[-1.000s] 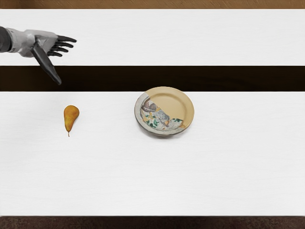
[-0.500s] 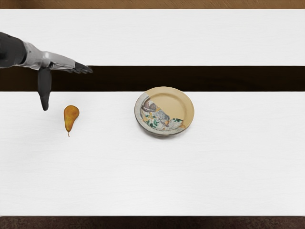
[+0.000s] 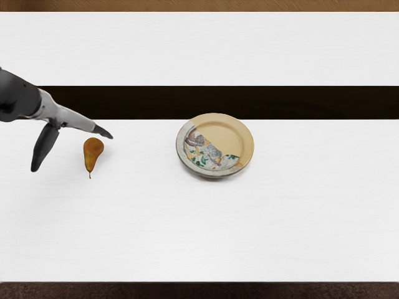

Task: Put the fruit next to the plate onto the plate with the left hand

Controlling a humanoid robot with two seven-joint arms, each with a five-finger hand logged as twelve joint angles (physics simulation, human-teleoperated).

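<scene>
Hanging by the pear (image 3: 93,152), the left hand (image 3: 70,119) has its fingers (image 3: 103,132) spread wide and holds nothing. The pear lies on the white desk (image 3: 199,230), just right of the thumb. The plate (image 3: 242,138) sits well apart on its right.

Robot hand (image 3: 70,119) lower, nearer pear (image 3: 93,153).

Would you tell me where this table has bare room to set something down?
Bare table runs across the front, below pear and plate; the stretch between them and everything right of the plate are free. Crowded only at left, where the left robot hand hovers by the pear.
</scene>
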